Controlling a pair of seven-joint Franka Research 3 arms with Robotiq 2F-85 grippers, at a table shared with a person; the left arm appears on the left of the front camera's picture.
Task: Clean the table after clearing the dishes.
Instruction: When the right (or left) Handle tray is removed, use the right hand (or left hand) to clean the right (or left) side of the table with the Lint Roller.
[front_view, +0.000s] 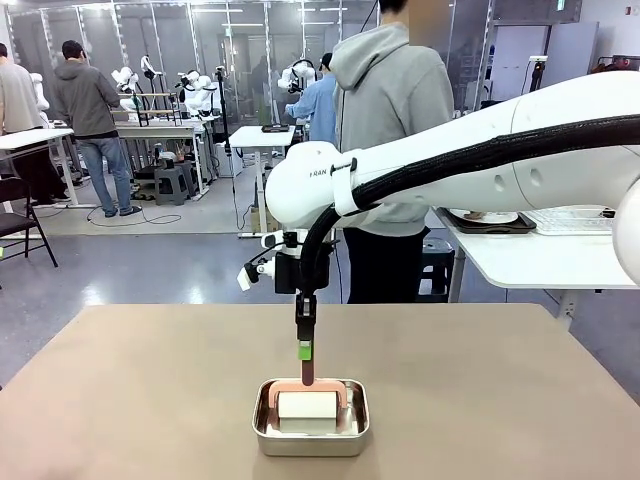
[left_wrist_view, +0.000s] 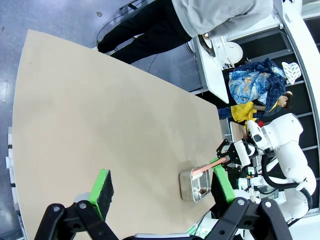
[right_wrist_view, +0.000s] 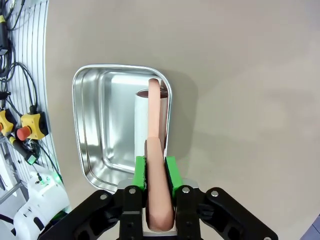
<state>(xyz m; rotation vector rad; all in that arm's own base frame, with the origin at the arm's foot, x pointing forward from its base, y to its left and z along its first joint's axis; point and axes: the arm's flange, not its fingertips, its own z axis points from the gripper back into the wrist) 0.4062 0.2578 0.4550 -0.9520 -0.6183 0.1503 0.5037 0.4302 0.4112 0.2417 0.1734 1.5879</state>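
Right, one steel pan sits on the tabletop, centred and close to the robot-side edge. One roller lies inside it, a white drum with a salmon-pink handle. The right pincer comes straight down from above, its green pads pressed together on that handle, and the drum rests in the pan. The left pincer hovers high over the tabletop, spread wide and holding nothing. There's bare tan surface to the left, to the right and beyond the pan, matte and plain all the way to the far edge. One person in a grey hoodie stands there. On the white side table to the right, one white plate sits on a dark tray.
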